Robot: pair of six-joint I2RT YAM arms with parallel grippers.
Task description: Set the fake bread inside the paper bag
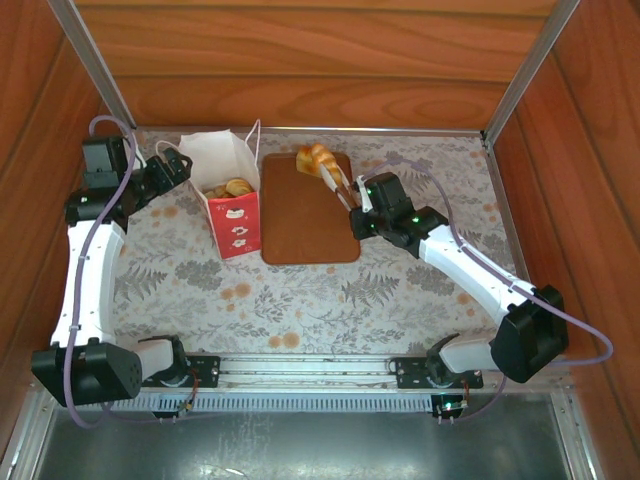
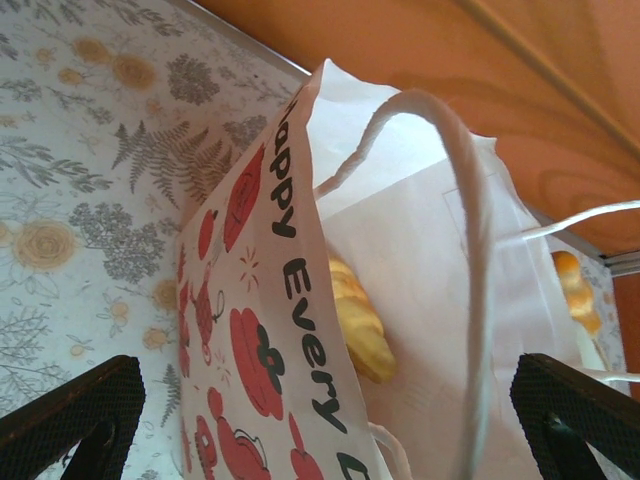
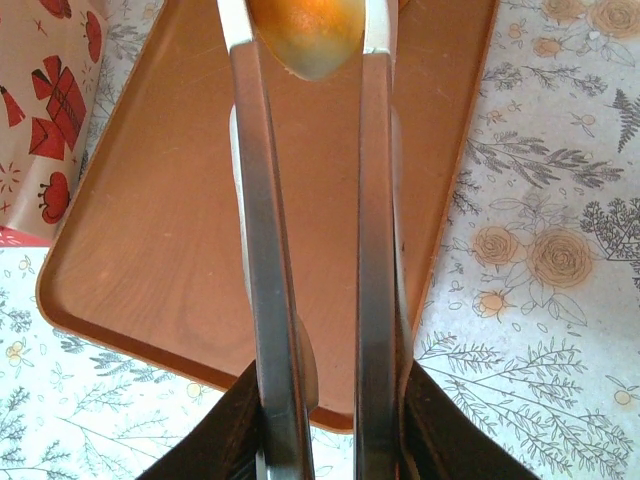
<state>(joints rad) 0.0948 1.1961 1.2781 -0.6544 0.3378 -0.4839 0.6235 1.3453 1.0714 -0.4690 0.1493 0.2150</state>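
Observation:
The paper bag (image 1: 236, 222) stands upright left of the board, and golden pastries (image 1: 233, 187) lie inside it. In the left wrist view the bag (image 2: 255, 330) fills the space between my fingers, with a croissant (image 2: 360, 325) inside. My left gripper (image 1: 177, 164) (image 2: 320, 445) is wide open at the bag's left rim, holding nothing. More fake bread (image 1: 315, 158) sits at the board's far end. My right gripper (image 1: 357, 203) (image 3: 325, 430) is shut on metal tongs (image 1: 335, 181) (image 3: 268, 250). The tong tips clasp a golden piece (image 3: 305, 35).
A flat brown board (image 1: 305, 220) (image 3: 150, 230) lies mid-table on the floral cloth. Wooden walls close in the back and both sides. A white cord handle (image 2: 470, 250) arches over the bag's mouth. Another golden pastry (image 2: 577, 290) shows beyond the bag.

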